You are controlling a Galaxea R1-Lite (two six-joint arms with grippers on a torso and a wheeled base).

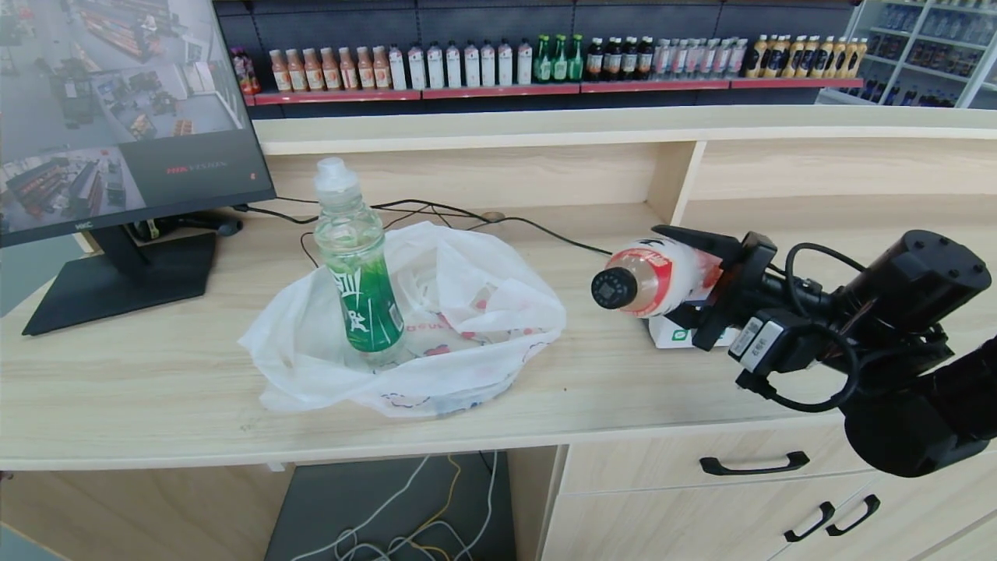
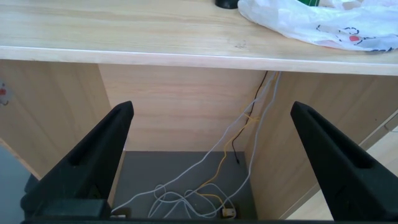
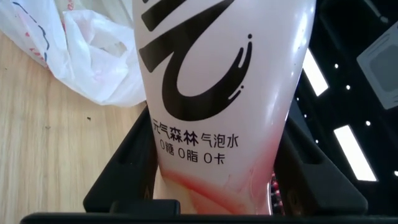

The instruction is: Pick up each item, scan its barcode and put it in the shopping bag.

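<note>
A white and red bottle (image 1: 658,278) with a black cap lies sideways in the air, cap toward the bag, with my right gripper (image 1: 705,284) shut on it to the right of the bag. Up close, the bottle (image 3: 217,99) shows its white label between the black fingers (image 3: 124,168). A white plastic shopping bag (image 1: 467,327) lies open on the counter, and a green-labelled clear bottle (image 1: 354,269) stands upright inside it. My left gripper (image 2: 214,155) hangs open in front of the counter edge, holding nothing; a corner of the bag (image 2: 323,22) shows above it.
A monitor (image 1: 117,101) on a black stand is at the counter's left. Cables (image 1: 483,218) run behind the bag. A small white box (image 1: 674,333) lies under the right gripper. A raised wooden ledge (image 1: 623,125) backs the counter; drawers (image 1: 752,467) sit below right.
</note>
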